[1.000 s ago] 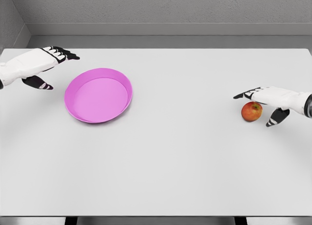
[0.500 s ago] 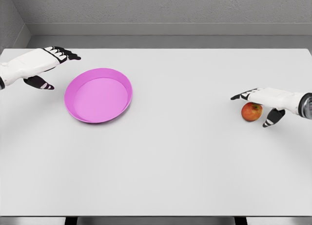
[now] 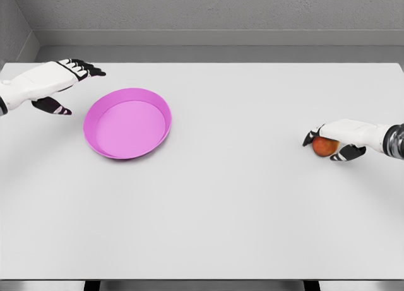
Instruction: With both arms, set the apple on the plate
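Right hand point(image 3: 334, 141) wrapped around apple point(image 3: 323, 147), fingers over top, thumb under, on table point(image 3: 240, 202) right side. Pink plate point(image 3: 128, 122) sits well apart, left. Left hand point(image 3: 55, 86) hovers beside plate, fingers relaxed, holding nothing.

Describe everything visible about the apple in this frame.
The apple is small, round and red with an orange-yellow patch. It sits on the white table near its right edge, far from the pink plate. The right hand covers its top and right side, fingers curled over it and thumb below, so only its lower left part shows. No stem is visible. Whether it is lifted off the table cannot be told.
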Controlling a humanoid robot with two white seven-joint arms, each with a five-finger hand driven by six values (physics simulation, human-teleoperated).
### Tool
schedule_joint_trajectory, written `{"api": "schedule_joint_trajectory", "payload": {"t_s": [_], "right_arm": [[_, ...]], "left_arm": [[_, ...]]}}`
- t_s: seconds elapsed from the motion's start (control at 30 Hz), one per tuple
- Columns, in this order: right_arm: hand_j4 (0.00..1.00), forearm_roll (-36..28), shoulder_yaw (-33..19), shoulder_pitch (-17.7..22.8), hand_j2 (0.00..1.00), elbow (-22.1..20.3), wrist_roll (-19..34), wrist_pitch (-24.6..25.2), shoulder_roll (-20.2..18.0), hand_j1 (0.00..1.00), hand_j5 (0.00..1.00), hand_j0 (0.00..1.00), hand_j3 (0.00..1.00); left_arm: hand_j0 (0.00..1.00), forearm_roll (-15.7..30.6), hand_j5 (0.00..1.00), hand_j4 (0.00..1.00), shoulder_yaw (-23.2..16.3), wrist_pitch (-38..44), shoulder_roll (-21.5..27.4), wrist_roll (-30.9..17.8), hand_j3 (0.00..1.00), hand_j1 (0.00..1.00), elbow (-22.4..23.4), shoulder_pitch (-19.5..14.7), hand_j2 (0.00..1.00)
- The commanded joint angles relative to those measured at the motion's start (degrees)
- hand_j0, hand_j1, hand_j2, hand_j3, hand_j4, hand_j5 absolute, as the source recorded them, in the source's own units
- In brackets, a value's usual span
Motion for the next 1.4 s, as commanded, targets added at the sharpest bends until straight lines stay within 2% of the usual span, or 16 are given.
{"api": "schedule_joint_trajectory", "payload": {"t_s": [0.0, 0.37, 1.0, 1.23, 1.37], "right_arm": [[0.59, 0.1, 0.3, 0.0, 0.59, 0.1, 0.2, 0.0, 0.0, 0.59, 0.59, 0.59, 0.59], [0.52, 0.1, 0.3, -0.1, 0.52, -0.2, 0.2, 0.0, 0.0, 0.52, 0.52, 0.52, 0.52], [0.50, 0.1, 0.2, -5.3, 0.50, -2.3, 0.3, -0.1, 0.0, 0.50, 0.50, 0.50, 0.50], [0.50, 0.1, 0.2, -6.7, 0.50, -6.9, 0.3, 0.0, 0.9, 0.50, 0.50, 0.50, 0.50], [0.50, 0.1, 0.3, -7.7, 0.50, -7.4, 0.3, -0.1, 2.6, 0.50, 0.50, 0.50, 0.50]], "left_arm": [[1.00, 0.4, 1.00, 1.00, 0.1, 0.1, 0.1, 0.0, 1.00, 1.00, 0.0, 0.0, 1.00], [1.00, 0.4, 1.00, 1.00, 0.2, 0.1, 0.1, 0.0, 1.00, 1.00, -0.2, 0.1, 1.00], [1.00, 0.6, 1.00, 1.00, 0.9, 0.1, 0.3, 0.0, 1.00, 1.00, -0.4, 0.3, 1.00], [1.00, 0.6, 1.00, 1.00, 0.9, 0.1, 0.5, 0.0, 1.00, 1.00, -0.4, 0.4, 1.00], [1.00, 0.6, 1.00, 1.00, 0.9, 0.1, 0.3, 0.0, 1.00, 1.00, -0.6, 0.4, 1.00]]}}
